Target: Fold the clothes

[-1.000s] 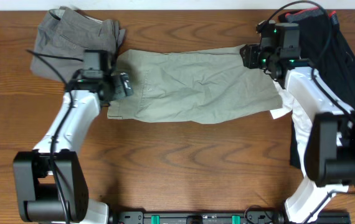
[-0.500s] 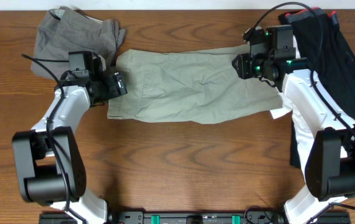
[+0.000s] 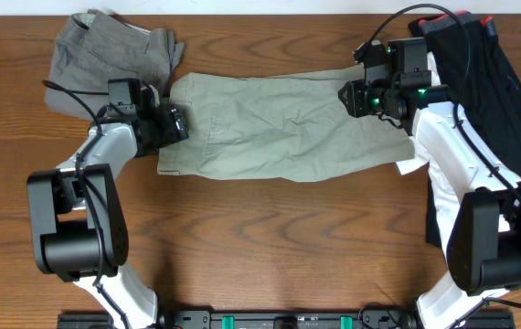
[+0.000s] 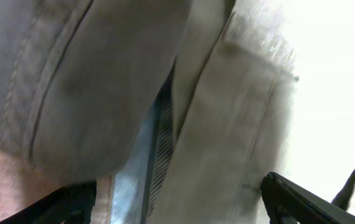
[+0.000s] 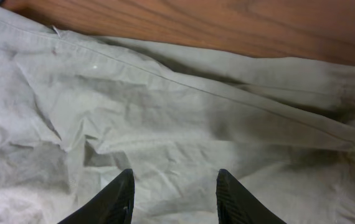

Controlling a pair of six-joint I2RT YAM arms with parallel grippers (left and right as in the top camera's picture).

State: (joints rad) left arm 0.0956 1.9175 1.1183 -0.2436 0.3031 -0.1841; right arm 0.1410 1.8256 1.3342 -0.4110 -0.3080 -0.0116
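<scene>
The khaki shorts point(image 3: 279, 128) lie spread across the wooden table point(image 3: 270, 247), waistband toward the left arm and leg hems toward the right. The left gripper point(image 3: 174, 123) sits at the shorts' waistband edge with its fingers spread wide and cloth filling the gap. The right gripper point(image 3: 347, 96) is over the shorts' hem end, fingers parted above the wrinkled fabric and gripping nothing. Grey-brown shorts point(image 3: 105, 50) are heaped against the waistband end. A black garment point(image 3: 480, 64) and a white T-shirt point(image 3: 416, 155) lie beside the hem end.
</scene>
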